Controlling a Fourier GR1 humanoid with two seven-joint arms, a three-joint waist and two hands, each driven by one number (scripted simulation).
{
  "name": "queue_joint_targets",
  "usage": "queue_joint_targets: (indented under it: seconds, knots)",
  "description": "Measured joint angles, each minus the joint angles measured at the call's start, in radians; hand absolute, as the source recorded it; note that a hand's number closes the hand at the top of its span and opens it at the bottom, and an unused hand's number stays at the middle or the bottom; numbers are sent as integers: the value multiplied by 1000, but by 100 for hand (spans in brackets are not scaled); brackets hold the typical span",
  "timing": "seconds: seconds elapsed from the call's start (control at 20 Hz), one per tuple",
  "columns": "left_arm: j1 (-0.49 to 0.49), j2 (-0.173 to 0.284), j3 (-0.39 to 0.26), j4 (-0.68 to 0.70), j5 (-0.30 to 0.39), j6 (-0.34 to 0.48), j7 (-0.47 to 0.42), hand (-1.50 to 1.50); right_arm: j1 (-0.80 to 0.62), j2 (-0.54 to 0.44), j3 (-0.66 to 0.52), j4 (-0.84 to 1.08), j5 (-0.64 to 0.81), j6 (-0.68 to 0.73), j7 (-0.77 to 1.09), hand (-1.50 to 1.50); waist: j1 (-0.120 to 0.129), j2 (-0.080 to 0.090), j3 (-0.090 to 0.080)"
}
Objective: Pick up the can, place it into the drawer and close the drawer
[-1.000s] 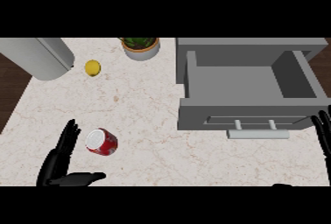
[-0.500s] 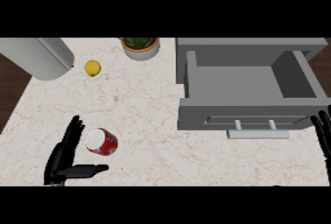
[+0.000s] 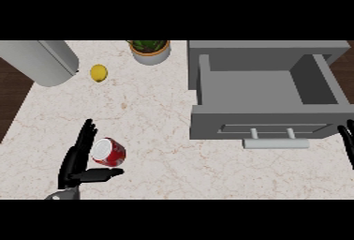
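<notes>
— Where's the can?

— I've got the can in the lower left of the frame, red, standing upright on the tabletop, pale end facing up. The left hand is right against it: fingers straight and spread, running up along the can's left side, thumb stretched out flat just below the can. Nothing curled round it, so open, not clamped.

— And the drawer?

— The drawer sits in the upper right, grey, pulled out, its inside bare as far as I can see. Its front panel faces the lower edge, with a pale bar handle sticking out. Well apart from the can.

— Right hand?

— I see the right hand only at the right edge of the frame, beside the drawer front, fingers straight and pointing up, resting.

— Anything else?

— A yellow lemon in the upper left, beside a grey cylinder at the corner. A potted plant at top centre.
</notes>
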Motion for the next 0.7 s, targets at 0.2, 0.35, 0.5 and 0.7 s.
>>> queue_joint_targets:
  seconds: [0.2,0.35,0.5,0.7]
  knots:
    - [-23,3,-1,31,6,-3,-10,-150,20,15,3,-23,0,7,-2,-150,0,0,0]
    - [-33,-5,-10,10,10,10,22,-150,0,4,-21,-21,-15,7,14,-150,1,0,0]
    - [-57,-7,-19,43,4,11,9,-150,6,13,-15,-23,-12,14,12,-150,0,0,0]
    - [-89,-21,-35,63,-1,22,8,-150,28,19,-14,-22,-17,23,-5,-150,0,0,0]
